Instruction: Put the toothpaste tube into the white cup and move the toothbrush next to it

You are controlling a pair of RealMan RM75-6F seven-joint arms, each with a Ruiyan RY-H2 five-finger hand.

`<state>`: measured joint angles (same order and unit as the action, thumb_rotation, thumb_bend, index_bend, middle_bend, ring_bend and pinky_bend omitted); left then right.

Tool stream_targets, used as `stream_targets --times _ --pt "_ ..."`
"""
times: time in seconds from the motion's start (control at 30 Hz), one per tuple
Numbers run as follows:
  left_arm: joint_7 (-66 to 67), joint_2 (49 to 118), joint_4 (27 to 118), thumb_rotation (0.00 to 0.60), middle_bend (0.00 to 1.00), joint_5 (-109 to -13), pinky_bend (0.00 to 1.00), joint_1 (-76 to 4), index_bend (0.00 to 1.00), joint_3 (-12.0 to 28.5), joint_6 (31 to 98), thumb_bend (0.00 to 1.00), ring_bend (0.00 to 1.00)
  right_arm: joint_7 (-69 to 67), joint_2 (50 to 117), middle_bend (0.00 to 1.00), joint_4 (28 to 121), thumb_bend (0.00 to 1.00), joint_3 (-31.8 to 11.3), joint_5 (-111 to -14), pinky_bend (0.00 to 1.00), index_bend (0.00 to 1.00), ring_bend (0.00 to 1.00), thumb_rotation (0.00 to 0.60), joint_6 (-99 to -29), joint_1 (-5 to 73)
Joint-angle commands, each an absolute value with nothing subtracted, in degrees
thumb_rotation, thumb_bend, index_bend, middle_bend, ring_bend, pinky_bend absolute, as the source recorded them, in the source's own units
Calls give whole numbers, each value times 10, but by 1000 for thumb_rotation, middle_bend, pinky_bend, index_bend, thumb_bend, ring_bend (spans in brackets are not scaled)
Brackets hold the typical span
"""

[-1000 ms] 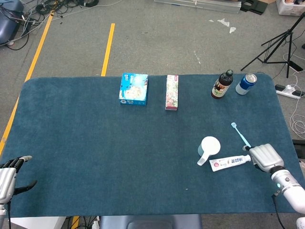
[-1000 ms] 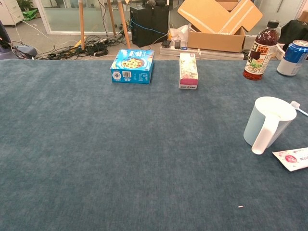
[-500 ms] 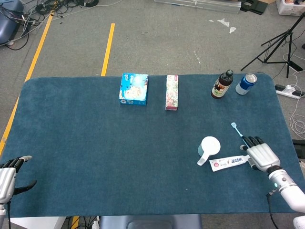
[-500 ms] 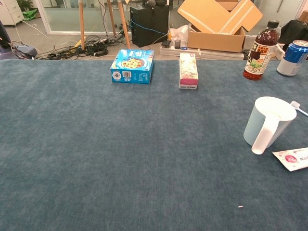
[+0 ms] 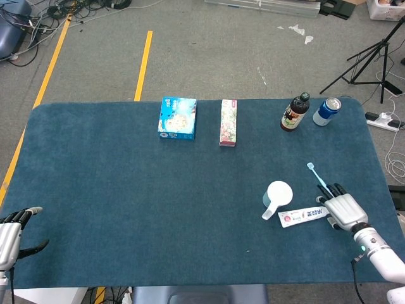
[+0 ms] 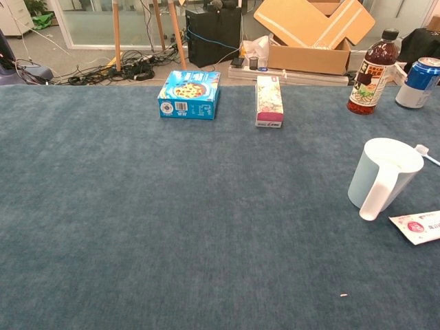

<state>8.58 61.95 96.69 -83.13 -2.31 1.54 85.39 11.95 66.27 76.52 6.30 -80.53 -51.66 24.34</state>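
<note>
The white cup (image 5: 277, 193) stands upright at the right of the blue table, handle toward the front; the chest view shows the cup (image 6: 382, 174) too. Just in front of it the toothpaste tube (image 5: 302, 216) lies flat, and its flat end (image 6: 418, 227) reaches into the chest view. A light-blue toothbrush (image 5: 319, 178) lies to the cup's right, head (image 6: 421, 151) pointing away. My right hand (image 5: 342, 209) hovers palm-down at the tube's cap end, fingers stretched out over the cap and the brush handle's near end, holding nothing. My left hand (image 5: 10, 237) waits at the front left corner with its fingers apart.
Along the far edge stand a blue box (image 5: 178, 118), a narrow floral box (image 5: 228, 122), a dark bottle (image 5: 294, 112) and a blue can (image 5: 326, 111). The table's right edge (image 5: 386, 190) runs close beside my right hand.
My right hand's fingers have uncurled and now stretch toward the tube's cap and the brush handle. Tube, brush, cup and the left hand have stayed put.
</note>
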Motion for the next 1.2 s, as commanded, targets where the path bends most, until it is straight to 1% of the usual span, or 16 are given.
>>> stream_targets --times 0.03,0.1,0.3,0.5,0.83,1.2 --pt "86 619 967 600 341 -831 451 -23 276 15 854 98 349 109 670 0 755 241 64 -814 56 269 0 600 -519 242" --pt "85 619 967 600 341 -831 451 -23 276 15 854 98 349 96 676 0 746 201 65 -822 54 269 0 600 -521 240" --pt "85 619 967 600 341 -832 451 -23 276 15 855 98 349 56 693 0 720 199 65 -846 53 269 0 600 -536 236" --pt "84 619 968 600 341 -832 451 -23 276 15 855 98 349 34 704 0 701 205 64 -858 53 282 0 600 -539 236" --pt "83 618 968 600 341 -832 451 -22 276 15 855 98 349 26 716 0 683 234 62 -858 53 375 0 600 -529 237" --pt "82 618 969 600 341 -833 451 -22 276 15 856 98 349 31 723 0 675 250 57 -851 53 407 0 600 -517 239"
